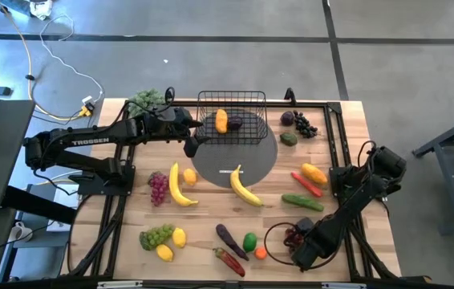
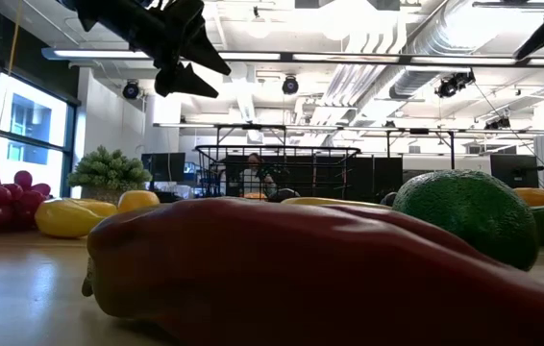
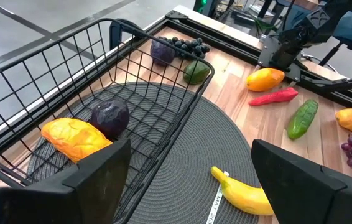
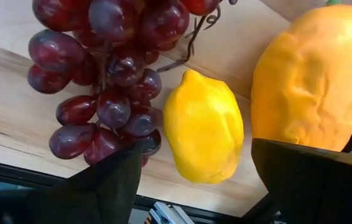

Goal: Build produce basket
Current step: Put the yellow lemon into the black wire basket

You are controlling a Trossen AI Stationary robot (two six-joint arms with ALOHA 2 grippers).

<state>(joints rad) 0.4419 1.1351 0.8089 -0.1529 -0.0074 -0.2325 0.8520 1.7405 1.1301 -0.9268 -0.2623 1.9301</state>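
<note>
**Basket part-filled, most produce waiting on the table**

The left gripper (image 1: 191,144) hovers at the basket (image 1: 232,120) in the upper centre, fingers wide and empty, likely just past a drop. A mango (image 3: 75,138) lies inside. The right gripper (image 1: 301,250), lower right, spreads over a yellow lemon beside red grapes (image 4: 111,81).
</note>
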